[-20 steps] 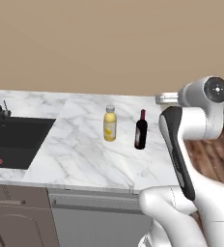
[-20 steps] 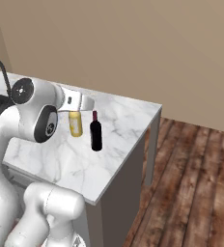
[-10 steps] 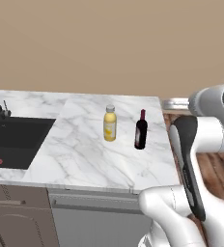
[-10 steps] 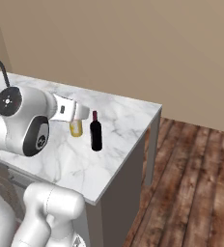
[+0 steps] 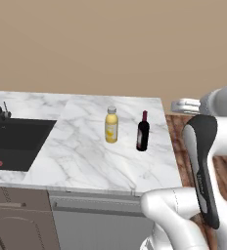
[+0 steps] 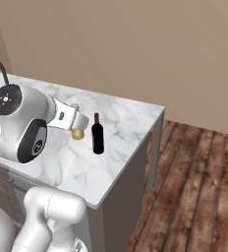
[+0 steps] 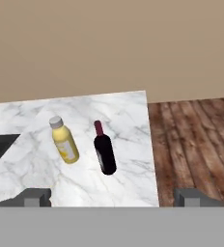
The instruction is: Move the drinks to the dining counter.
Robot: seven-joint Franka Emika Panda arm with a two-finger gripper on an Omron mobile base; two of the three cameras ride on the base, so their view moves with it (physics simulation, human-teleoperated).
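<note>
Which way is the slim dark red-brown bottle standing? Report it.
Upright. The slim dark red-brown bottle stands on its base on the white marble counter, neck pointing up, beside the yellow juice bottle.

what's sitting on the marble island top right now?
On the dining counter: the yellow juice bottle and the dark red-brown bottle, upright and apart, right of the black sink. A small red thing lies in the sink, unidentifiable.

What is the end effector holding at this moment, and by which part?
Nothing. The end effector is open and empty, above the marble counter; the yellow juice bottle and dark red-brown bottle stand free ahead.
</note>
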